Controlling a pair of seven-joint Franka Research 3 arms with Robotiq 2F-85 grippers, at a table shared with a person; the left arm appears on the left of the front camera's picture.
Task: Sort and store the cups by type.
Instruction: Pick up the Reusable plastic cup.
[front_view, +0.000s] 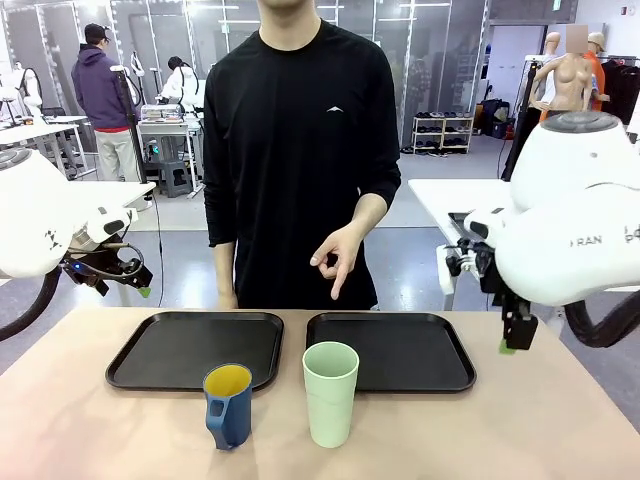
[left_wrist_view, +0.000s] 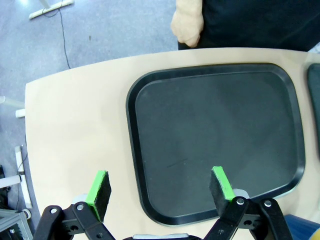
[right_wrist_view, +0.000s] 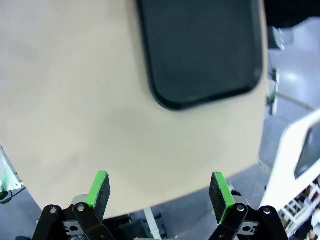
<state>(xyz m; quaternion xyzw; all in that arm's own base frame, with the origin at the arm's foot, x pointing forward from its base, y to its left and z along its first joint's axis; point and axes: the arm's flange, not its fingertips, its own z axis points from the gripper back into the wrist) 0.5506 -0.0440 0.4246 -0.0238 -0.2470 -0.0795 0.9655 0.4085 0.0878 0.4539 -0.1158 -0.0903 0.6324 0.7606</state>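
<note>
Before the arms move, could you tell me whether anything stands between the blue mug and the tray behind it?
Nothing visible does: the blue mug stands on the table right before the left tray's near rim.

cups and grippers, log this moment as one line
blue mug: on table, near left tray | green cup: on table, near right tray | left gripper: open, empty | right gripper: open, empty
</note>
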